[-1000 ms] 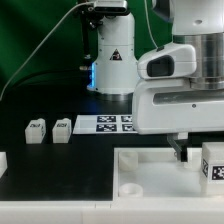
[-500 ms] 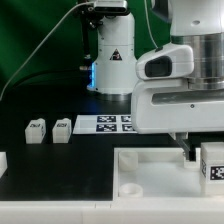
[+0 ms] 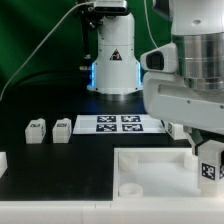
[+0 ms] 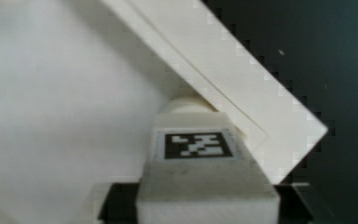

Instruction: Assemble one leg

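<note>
Looms at the right of the exterior frame, arm (image 3: 190, 85) bent down over the panel (image 3: 150, 170) at lower right, wrist tilted. Jaws clamped on a leg (image 3: 209, 165) at the right edge, tag facing out, standing in the panel's corner socket; same leg (image 4: 199, 140) at lower centre of the wrist frame. Further back on the black counter (image 3: 60, 165): two legs (image 3: 36, 130) (image 3: 62, 127) at the left, marker board (image 3: 118, 123) mid-frame.

I see a matt white plastic leg (image 4: 201, 135) with a printed tag, a smooth white panel (image 3: 160, 170), and a matt black table (image 3: 60, 165).
</note>
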You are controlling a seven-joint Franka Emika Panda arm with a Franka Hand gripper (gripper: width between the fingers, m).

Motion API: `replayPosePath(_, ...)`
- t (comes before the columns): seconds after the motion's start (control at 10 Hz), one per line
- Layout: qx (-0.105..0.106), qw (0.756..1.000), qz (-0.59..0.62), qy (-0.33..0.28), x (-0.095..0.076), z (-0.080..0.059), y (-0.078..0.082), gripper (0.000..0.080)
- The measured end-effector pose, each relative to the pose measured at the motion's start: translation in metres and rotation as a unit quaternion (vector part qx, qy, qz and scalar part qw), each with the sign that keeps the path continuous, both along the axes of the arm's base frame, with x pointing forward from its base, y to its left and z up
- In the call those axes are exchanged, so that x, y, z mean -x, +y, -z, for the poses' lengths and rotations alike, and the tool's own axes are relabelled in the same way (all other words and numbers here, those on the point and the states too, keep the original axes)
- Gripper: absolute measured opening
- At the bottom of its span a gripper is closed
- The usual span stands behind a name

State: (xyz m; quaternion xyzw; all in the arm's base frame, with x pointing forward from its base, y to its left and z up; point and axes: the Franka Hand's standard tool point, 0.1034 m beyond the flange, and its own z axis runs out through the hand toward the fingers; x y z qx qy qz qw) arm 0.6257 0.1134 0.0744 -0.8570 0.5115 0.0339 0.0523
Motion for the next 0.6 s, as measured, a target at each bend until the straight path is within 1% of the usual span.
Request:
replayPosePath(0.1, -0.001, 0.992, 0.122, 0.022, -0.0021, 0.001, 0.0005, 0.029)
replayPosePath(0.3, -0.005, 0.953, 0.301, 0.044, -0.0043, 0.0014, 0.0012, 0.029)
replayPosePath(0.4, -0.003, 0.937, 0.346, 0.047, -0.0047, 0.0012, 0.0023, 0.0291)
replayPosePath(0.5, -0.001, 0.939, 0.342, 0.046, -0.0044, 0.0012, 0.0024, 0.0291)
replayPosePath(0.6, -0.001, 0.939, 0.34, 0.046, -0.0042, 0.0015, 0.0024, 0.0311)
